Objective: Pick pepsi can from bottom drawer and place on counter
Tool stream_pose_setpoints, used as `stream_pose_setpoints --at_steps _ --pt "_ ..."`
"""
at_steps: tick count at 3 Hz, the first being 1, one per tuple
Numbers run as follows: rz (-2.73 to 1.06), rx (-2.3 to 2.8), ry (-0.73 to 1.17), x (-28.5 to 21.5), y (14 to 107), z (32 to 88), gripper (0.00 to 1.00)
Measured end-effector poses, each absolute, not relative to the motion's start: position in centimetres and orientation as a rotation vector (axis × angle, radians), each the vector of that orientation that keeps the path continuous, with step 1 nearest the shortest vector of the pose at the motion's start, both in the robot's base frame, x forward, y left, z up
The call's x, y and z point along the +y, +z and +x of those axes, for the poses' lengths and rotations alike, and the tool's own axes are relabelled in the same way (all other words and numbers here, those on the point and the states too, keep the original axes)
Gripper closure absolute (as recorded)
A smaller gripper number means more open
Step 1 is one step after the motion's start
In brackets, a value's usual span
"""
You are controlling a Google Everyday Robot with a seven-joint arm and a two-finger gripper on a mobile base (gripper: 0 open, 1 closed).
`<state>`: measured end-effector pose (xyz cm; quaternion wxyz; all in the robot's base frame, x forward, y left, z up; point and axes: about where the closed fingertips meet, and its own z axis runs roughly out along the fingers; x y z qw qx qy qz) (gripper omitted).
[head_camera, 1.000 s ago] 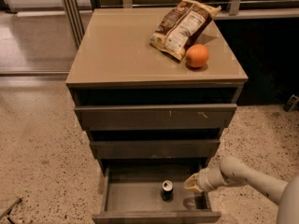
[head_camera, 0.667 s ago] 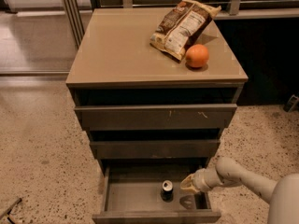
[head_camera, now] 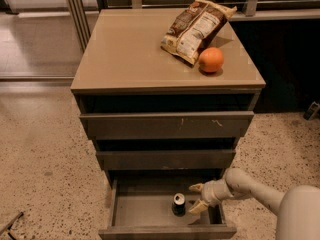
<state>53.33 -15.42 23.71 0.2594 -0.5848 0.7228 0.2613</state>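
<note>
The pepsi can [head_camera: 178, 204] stands upright in the open bottom drawer [head_camera: 135, 211], right of its middle. My gripper [head_camera: 197, 197] reaches into the drawer from the right, just right of the can. Its two tan fingers [head_camera: 199, 207] are spread apart and hold nothing. The can is apart from them by a small gap. The counter [head_camera: 130, 49] is the tan top of the cabinet above.
A brown-and-white snack bag [head_camera: 196, 28] and an orange [head_camera: 211, 60] lie on the counter's right part. Two upper drawers [head_camera: 167, 125] are shut above the open one. Speckled floor surrounds the cabinet. My arm [head_camera: 260, 194] comes in from the lower right.
My gripper has moved left inside the bottom drawer, closer to the can. The can has not moved.
</note>
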Motion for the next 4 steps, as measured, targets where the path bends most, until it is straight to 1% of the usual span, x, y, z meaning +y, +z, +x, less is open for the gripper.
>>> stream_pose_setpoints --at_steps 1,2,3,4 --pt "-1.585 1.958 0.708 -15.41 23.71 53.32 0.58" --pt "-1.585 1.958 0.708 -15.41 23.71 53.32 0.54" --pt "-1.585 1.958 0.708 -15.40 23.71 53.32 0.71" --pt "-1.585 1.958 0.708 -15.40 23.70 53.32 0.94"
